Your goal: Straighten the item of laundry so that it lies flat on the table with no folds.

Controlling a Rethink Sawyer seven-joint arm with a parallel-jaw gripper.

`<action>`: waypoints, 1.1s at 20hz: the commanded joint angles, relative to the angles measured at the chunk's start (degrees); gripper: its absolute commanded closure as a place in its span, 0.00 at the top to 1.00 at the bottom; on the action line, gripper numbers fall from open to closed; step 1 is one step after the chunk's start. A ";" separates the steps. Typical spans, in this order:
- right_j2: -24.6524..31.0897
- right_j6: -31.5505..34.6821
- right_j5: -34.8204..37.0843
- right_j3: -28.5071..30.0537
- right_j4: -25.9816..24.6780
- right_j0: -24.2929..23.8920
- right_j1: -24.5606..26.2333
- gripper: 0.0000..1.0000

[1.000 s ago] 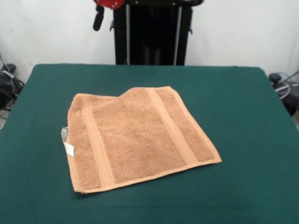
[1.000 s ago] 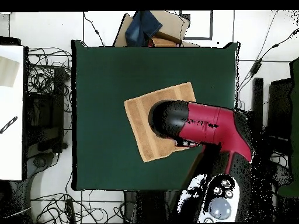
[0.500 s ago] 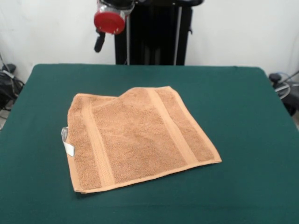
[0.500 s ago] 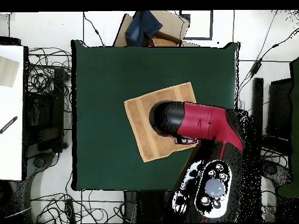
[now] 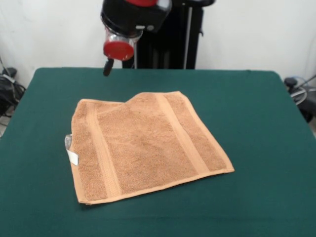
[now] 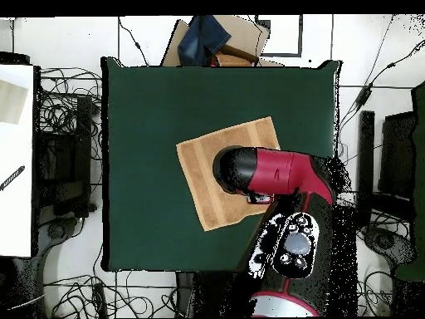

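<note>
An orange-tan terry towel (image 5: 143, 145) lay on a large bench (image 5: 256, 123) covered in dark green cloth. In the front view the towel sat a little left of the bench's middle, turned at an angle so that its edges ran slantwise to the bench's edges. Two paler woven bands (image 5: 181, 134) crossed it from the far side to the near side, one towards each side edge. A small white loop tag (image 5: 70, 149) stuck out from the left edge, resting on the green cloth. Most of the towel lay flat, but its far left corner (image 5: 106, 104) was uneven: the far edge stepped down there, and a slight fold or overlap showed beside the left band.

The robot arm (image 5: 136, 15), black with red parts, came into the front view at the top left, above the far edge of the bench and clear of the towel. A round red cap (image 5: 118, 49) faced the camera, and a thin dark part (image 5: 106, 66) hung just below it. The end effector could not be made out clearly in this view, so whether its fingers were apart or together could not be told.

From overhead, the red and black arm (image 6: 274, 174) reached over the towel (image 6: 203, 179) and hid a large part of it, including whatever lay beneath its dark rounded end (image 6: 235, 169). Cables and a cardboard box (image 6: 241, 37) lay around the bench (image 6: 149, 108).
</note>
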 commanded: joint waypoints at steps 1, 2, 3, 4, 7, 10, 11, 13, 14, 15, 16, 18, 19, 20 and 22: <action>4.18 5.10 -5.55 4.06 2.41 1.18 3.93 1.00; 4.03 5.40 -6.20 4.05 2.29 1.32 4.51 1.00; 3.94 5.68 -6.97 4.09 2.16 1.41 5.07 1.00; 3.98 5.82 -7.92 4.16 2.15 1.35 5.69 1.00; 3.79 6.07 -10.47 4.11 1.93 1.04 7.31 1.00; 3.70 6.01 -12.47 4.19 2.07 0.70 8.52 1.00; 3.70 5.97 -12.79 4.24 2.17 0.63 8.72 1.00; 3.74 5.58 -13.49 4.15 2.36 0.33 9.27 1.00; 3.87 5.27 -13.91 4.20 2.48 0.04 9.50 1.00; 3.91 5.18 -14.31 4.23 2.56 -0.03 9.77 1.00; 3.93 4.98 -14.85 4.17 2.59 -0.23 10.14 1.00; 4.11 4.56 -15.90 4.16 2.63 -0.70 10.77 1.00; 4.10 4.47 -16.34 4.21 2.68 -0.78 11.00 1.00; 4.03 4.49 -16.74 4.11 2.66 -0.82 11.30 1.00; 4.02 4.46 -17.24 4.00 2.75 -0.91 11.75 1.00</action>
